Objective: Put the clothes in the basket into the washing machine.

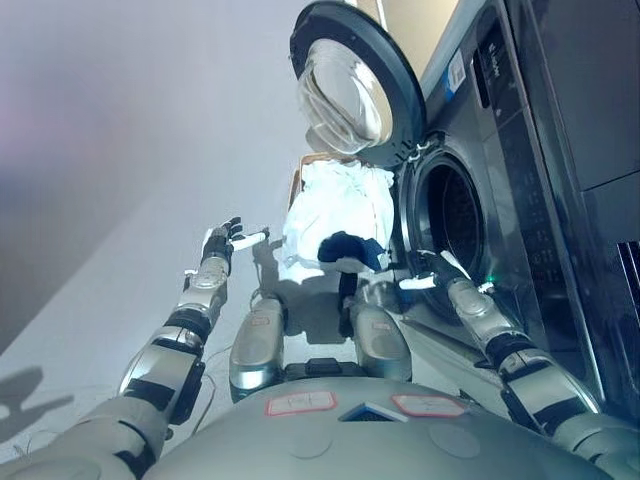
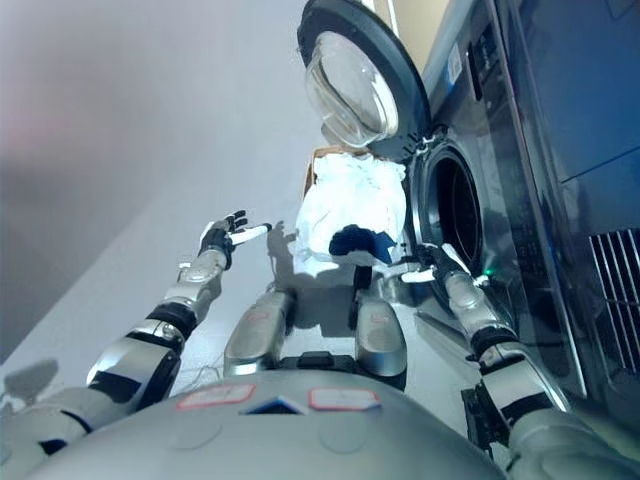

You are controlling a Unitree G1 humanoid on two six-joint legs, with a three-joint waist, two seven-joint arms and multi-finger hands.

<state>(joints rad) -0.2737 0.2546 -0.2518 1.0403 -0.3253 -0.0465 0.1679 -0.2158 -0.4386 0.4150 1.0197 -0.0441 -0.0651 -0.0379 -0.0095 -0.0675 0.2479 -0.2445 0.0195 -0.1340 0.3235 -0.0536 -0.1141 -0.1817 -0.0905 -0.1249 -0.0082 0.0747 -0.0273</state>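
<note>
A tan basket (image 1: 312, 160) stands on the floor in front of the washing machine (image 1: 520, 150), piled high with white clothes (image 1: 335, 205). A dark blue garment (image 1: 350, 248) lies on the near side of the pile. The machine's round door (image 1: 350, 75) is swung wide open above the basket, and the dark drum opening (image 1: 455, 215) is exposed. My right hand (image 1: 428, 270) is at the lower rim of the opening, just right of the blue garment, with fingers straight and nothing in them. My left hand (image 1: 225, 240) hovers open, left of the basket.
The grey front panel of the machine (image 2: 540, 200) fills the right side. Pale floor (image 1: 120, 200) stretches to the left of the basket and my left arm.
</note>
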